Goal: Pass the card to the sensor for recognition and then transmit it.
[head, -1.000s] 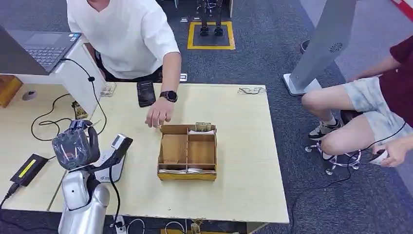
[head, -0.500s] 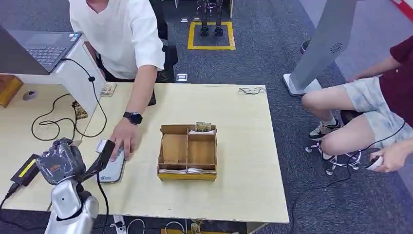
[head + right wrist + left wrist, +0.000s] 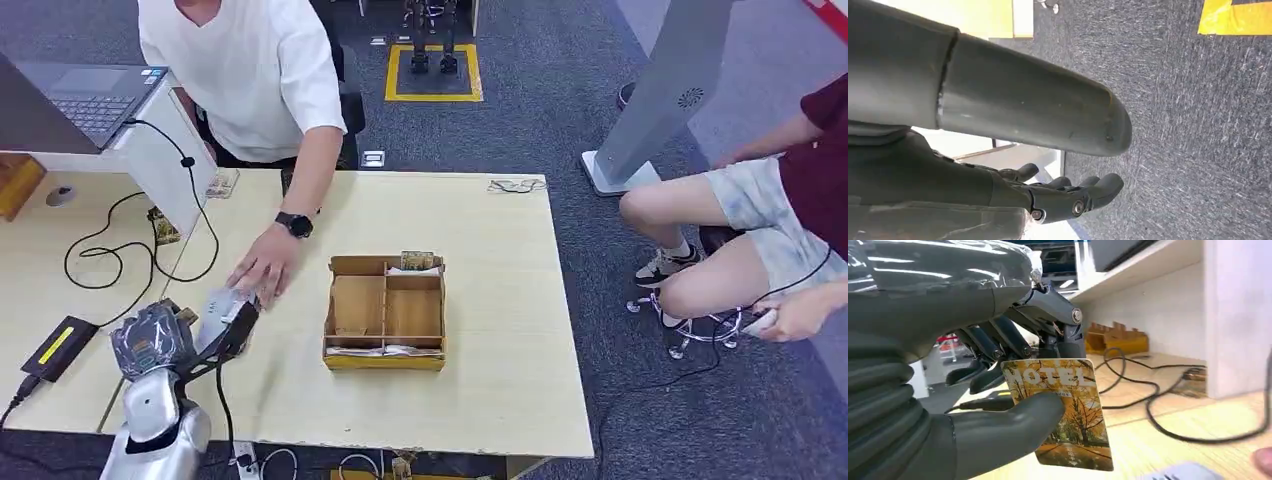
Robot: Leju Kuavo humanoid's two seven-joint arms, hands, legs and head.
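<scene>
My left hand (image 3: pixel 157 340) hovers over the table's near left corner. In the left wrist view this hand (image 3: pixel 963 305) pinches the card (image 3: pixel 1070 415) between thumb and fingers; the card shows autumn trees and the word HOTEL. The pale sensor (image 3: pixel 217 304) lies just beyond my fingers, partly hidden by them, and its edge (image 3: pixel 1184 471) is visible below the card. A person's hand (image 3: pixel 262 276) rests at the sensor's far side. My right hand (image 3: pixel 1068 197) hangs over the carpet, fingers loosely bent and holding nothing.
A wooden divided box (image 3: pixel 385 312) stands mid-table. A black unit with a yellow label (image 3: pixel 56 346) and cables (image 3: pixel 110 250) lie to the left, below a laptop (image 3: pixel 85 98). A person in a white shirt (image 3: pixel 245 70) leans over the far edge. Another person (image 3: pixel 770 210) sits right.
The person's hand went from the box's corner to the sensor and shifted it away from the table's front edge. My left hand dropped lower with the card, then edged toward the sensor.
</scene>
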